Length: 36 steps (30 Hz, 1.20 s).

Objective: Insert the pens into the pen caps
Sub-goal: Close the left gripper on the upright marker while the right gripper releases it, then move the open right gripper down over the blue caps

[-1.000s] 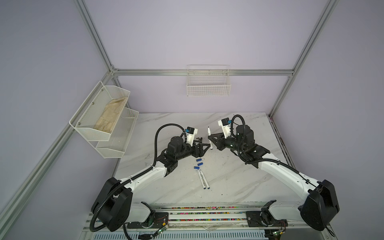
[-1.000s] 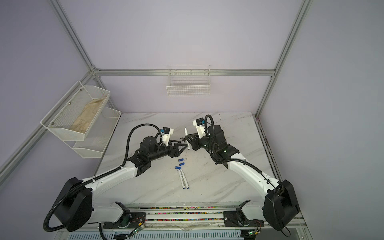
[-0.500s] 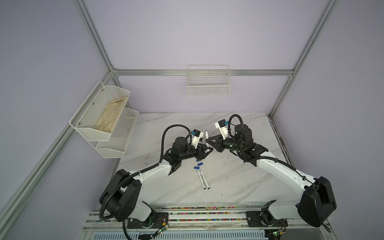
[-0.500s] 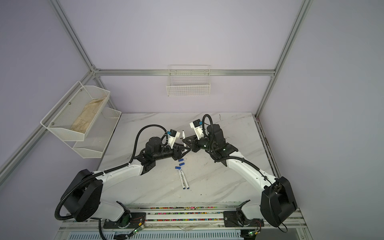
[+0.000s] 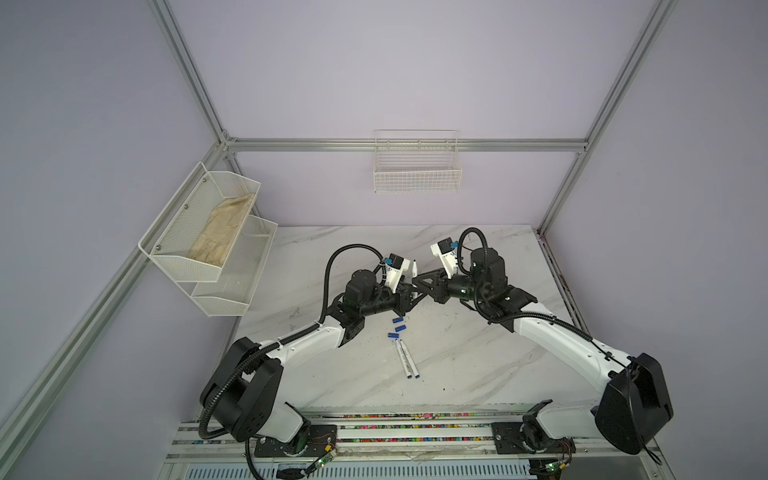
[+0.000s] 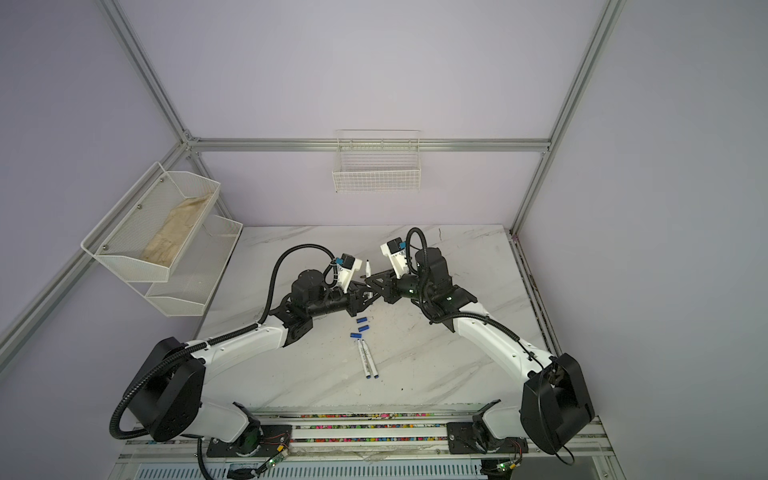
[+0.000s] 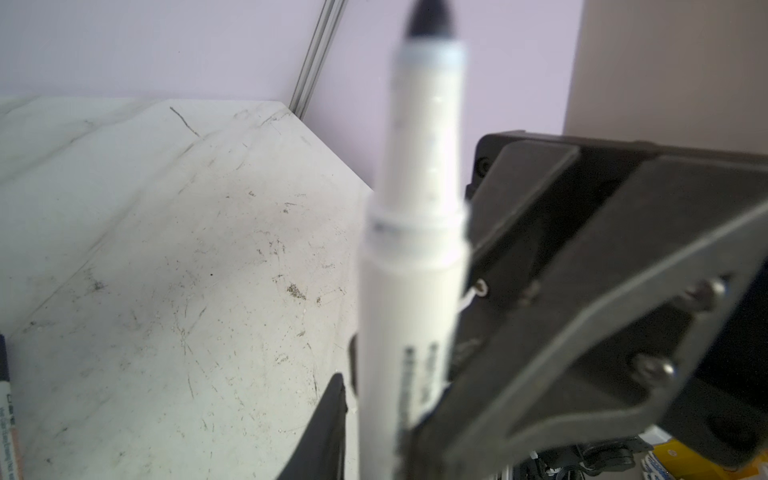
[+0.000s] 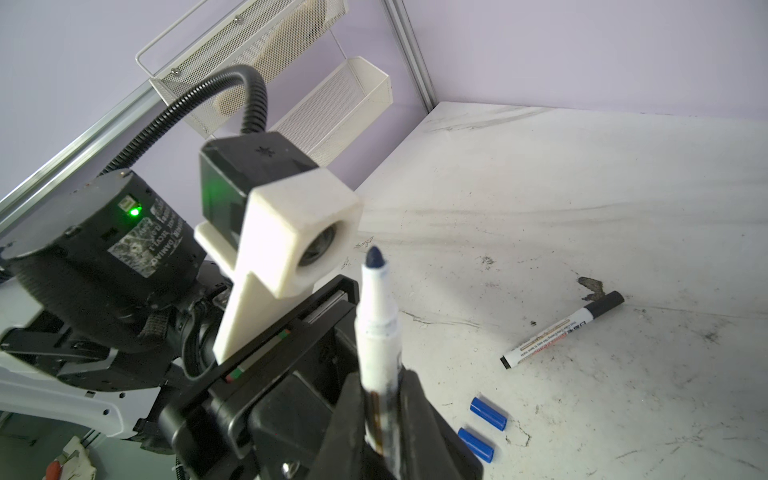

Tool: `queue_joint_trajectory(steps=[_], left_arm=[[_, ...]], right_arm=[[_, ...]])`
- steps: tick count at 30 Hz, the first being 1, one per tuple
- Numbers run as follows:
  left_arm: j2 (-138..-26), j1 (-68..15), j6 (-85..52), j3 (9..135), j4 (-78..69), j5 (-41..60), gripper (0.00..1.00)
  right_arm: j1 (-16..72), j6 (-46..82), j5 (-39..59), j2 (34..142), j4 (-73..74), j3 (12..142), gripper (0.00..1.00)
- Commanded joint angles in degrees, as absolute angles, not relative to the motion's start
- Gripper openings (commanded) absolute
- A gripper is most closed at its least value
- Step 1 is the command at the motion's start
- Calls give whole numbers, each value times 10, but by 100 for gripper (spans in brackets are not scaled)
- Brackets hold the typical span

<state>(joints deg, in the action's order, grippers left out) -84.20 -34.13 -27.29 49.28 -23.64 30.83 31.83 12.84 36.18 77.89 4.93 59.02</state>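
An uncapped white pen (image 5: pixel 414 268) with a dark blue tip stands upright above the table's middle in both top views. My right gripper (image 8: pixel 382 415) is shut on its lower barrel. My left gripper (image 7: pixel 374 440) meets it from the opposite side and is closing on the same pen (image 7: pixel 411 257), just below the right fingers (image 7: pixel 582 311). Three blue pen caps (image 5: pixel 398 320) lie loose on the table in front of the grippers. Two more pens (image 5: pixel 405 360) lie side by side nearer the front. A pen with a black cap (image 8: pixel 561 330) lies beyond two of the blue caps (image 8: pixel 488 412).
A two-tier white mesh shelf (image 5: pixel 208 232) hangs on the left wall and a wire basket (image 5: pixel 417 166) on the back wall. The marble table (image 5: pixel 478 365) ends at a front rail (image 5: pixel 415 428). Another pen's end (image 7: pixel 6 415) shows in the left wrist view.
My left gripper moved right to the upright pen and is closing on it. The right gripper shifted slightly left while staying shut on the pen.
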Motion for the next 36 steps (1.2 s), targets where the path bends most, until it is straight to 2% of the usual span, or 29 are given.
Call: queue_joint_trajectory(steps=[1,3,6,9,10,12,15,17,25,31,36], left_arm=[[-829,-334,-280,540,-263,288,6],[-822,-333,-287,531,-274,281,1],[-815,-331,-292,508,-275,236,0],[-775,-332,-302,473,-242,116,0],[-766,-331,-314,459,-226,56,0],[-748,-327,-344,435,-184,-53,0],[-724,-314,-412,399,-119,-174,0],[-712,-303,-436,384,-93,-199,0],[-689,-301,-416,388,-57,-210,0],[-683,-301,-413,388,-48,-204,0],[-674,-301,-416,379,-42,-198,0]], right_arm=[[314,132,375,763,49,587,0],[314,133,368,762,45,585,0],[314,102,333,771,0,595,0],[318,73,327,794,-52,608,40],[323,69,316,800,-63,608,47],[338,67,293,803,-73,603,52],[366,46,253,821,-111,605,53],[393,32,217,844,-137,612,53],[436,49,115,974,-171,674,54],[451,59,87,1057,-197,734,62],[460,71,48,1116,-217,777,64]])
